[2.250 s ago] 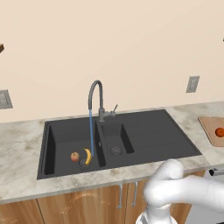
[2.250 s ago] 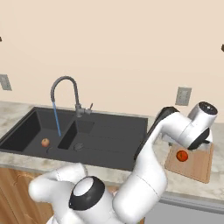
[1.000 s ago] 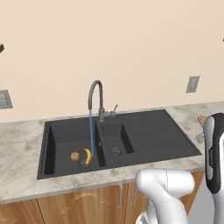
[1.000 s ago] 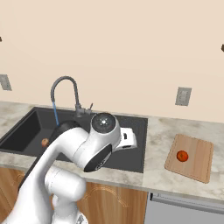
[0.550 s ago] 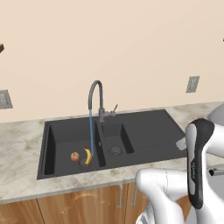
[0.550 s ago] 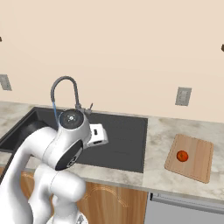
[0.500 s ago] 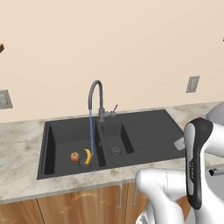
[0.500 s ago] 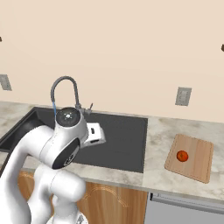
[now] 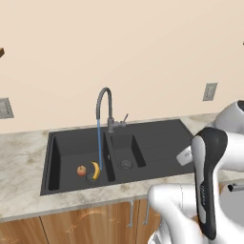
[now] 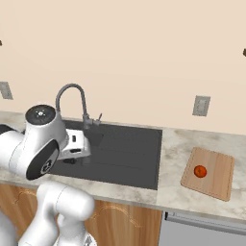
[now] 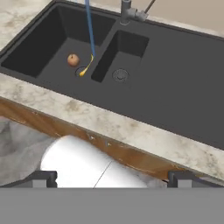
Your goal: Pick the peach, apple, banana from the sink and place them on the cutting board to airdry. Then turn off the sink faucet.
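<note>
Pale marble desk [image 9: 24, 171] runs under a plain cream wall, with the matte black double-basin sink [image 9: 157, 138] set into it. One round orange-red fruit [image 10: 200, 171] already sits on the light-brown wooden cutting board [image 10: 218, 185] near the desk's right end. In the large basin, the small curved yellow banana [image 9: 96, 170] lies just beside a round reddish fruit [image 9: 81, 170], close to the thin blue stream falling from the dark-grey gooseneck faucet [image 9: 104, 105].

My fingers [image 11: 111, 177] are spread fully and hold nothing, with the hand above the desk's front edge.

I judge the next pick should start with a drop straight into the large basin, clear of the faucet neck, spanning the banana across its narrow width so it does not roll into its neighbour.

No brand, label or writing is readable anywhere except on my arm.
</note>
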